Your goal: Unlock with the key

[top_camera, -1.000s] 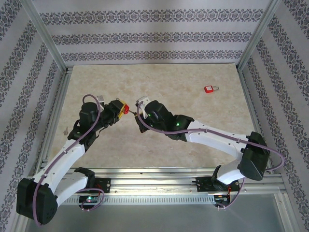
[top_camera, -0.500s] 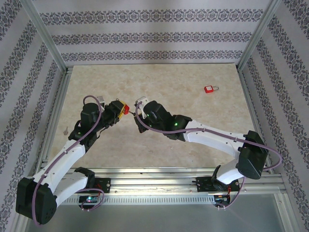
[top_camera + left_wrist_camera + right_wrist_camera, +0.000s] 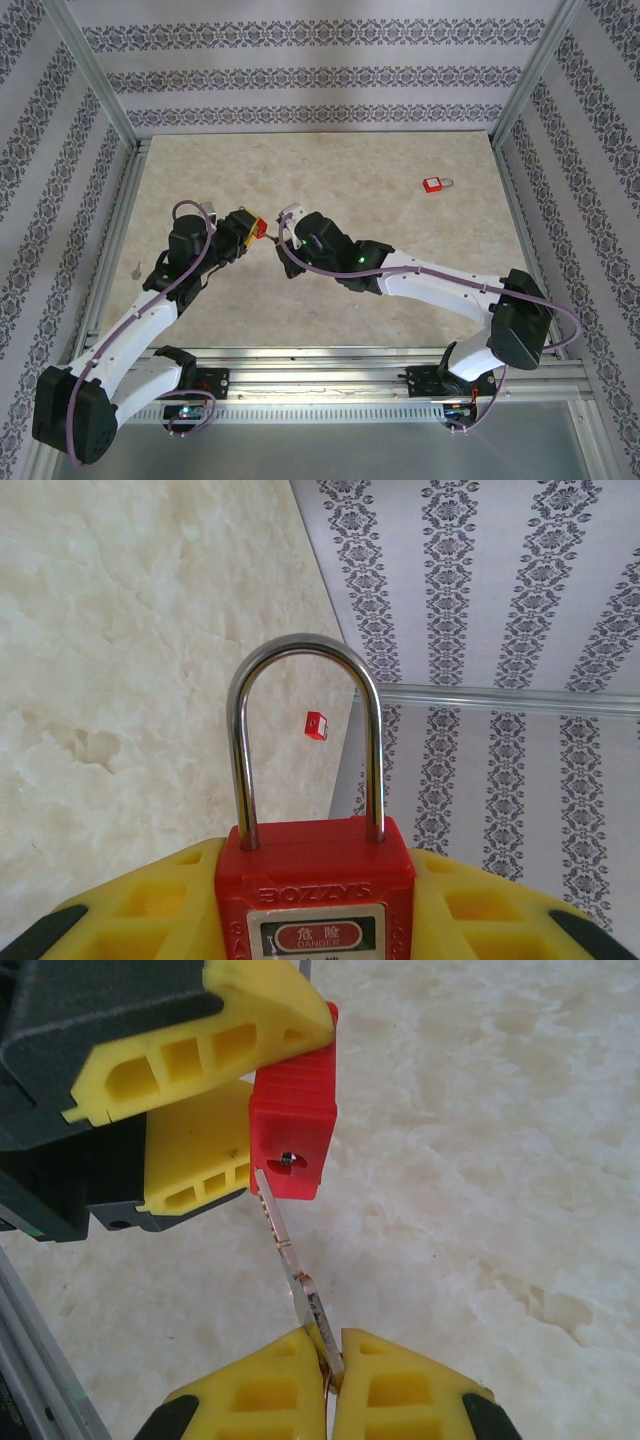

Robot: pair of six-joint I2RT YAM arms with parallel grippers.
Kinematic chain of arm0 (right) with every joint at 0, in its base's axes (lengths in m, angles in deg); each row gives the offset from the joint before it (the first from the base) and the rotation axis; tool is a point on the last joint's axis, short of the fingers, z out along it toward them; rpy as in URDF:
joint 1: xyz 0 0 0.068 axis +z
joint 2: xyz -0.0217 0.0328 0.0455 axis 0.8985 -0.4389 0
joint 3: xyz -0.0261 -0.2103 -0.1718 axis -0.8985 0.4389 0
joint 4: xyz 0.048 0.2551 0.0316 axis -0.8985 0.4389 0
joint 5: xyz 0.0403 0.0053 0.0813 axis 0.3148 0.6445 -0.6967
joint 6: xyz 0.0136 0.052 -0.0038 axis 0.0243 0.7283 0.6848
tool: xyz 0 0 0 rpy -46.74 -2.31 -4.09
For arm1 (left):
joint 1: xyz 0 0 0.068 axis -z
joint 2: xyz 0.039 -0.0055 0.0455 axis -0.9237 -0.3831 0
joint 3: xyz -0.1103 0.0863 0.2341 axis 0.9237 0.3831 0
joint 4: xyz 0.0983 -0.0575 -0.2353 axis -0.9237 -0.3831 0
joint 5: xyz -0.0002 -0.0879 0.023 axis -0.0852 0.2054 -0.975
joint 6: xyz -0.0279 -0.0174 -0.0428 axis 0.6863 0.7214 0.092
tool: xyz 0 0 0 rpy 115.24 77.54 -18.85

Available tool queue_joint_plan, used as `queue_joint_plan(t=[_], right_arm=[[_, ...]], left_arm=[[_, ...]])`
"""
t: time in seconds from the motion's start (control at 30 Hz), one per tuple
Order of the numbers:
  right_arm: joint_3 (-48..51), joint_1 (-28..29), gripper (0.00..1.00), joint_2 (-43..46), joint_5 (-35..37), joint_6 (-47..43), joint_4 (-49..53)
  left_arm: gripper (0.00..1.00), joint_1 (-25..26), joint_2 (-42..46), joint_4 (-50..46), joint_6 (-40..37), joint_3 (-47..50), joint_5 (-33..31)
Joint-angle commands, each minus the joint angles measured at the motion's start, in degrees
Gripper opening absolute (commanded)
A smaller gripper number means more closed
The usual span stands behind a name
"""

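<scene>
My left gripper (image 3: 250, 224) is shut on a red padlock (image 3: 261, 228) above the table, left of centre. In the left wrist view the padlock (image 3: 315, 890) sits between my yellow fingers (image 3: 150, 905), its steel shackle (image 3: 305, 655) closed and pointing away. My right gripper (image 3: 333, 1365) is shut on the key (image 3: 292, 1265). The key's blade slants up to the padlock's bottom face (image 3: 293, 1145). Its tip lies at that face's left edge, just beside the keyhole (image 3: 287, 1160), not inside it. From above, my right gripper (image 3: 287, 218) faces the left one at close range.
A second red padlock (image 3: 434, 185) lies on the marble tabletop at the far right, also small and distant in the left wrist view (image 3: 316, 724). A small pale object (image 3: 135, 268) lies near the left rail. Patterned walls and aluminium posts (image 3: 95, 75) enclose the table.
My right gripper with the key has sunk slightly. My left gripper has barely shifted, still holding the padlock.
</scene>
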Motion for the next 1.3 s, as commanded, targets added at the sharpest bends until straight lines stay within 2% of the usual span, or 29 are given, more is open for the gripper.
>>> queue_joint_plan(t=[0.0,1.27], right_arm=[[1.0,0.6,0.00,-0.7,-0.4,1.1,-1.7],[-0.6,0.2,0.00,-2.1,2.8,-1.2,0.0]], left_arm=[[0.00,0.8,1.3,2.0,1.0,0.1,-1.0],[0.00,2.0,1.2,-2.7,-1.5,-0.4,-1.0]])
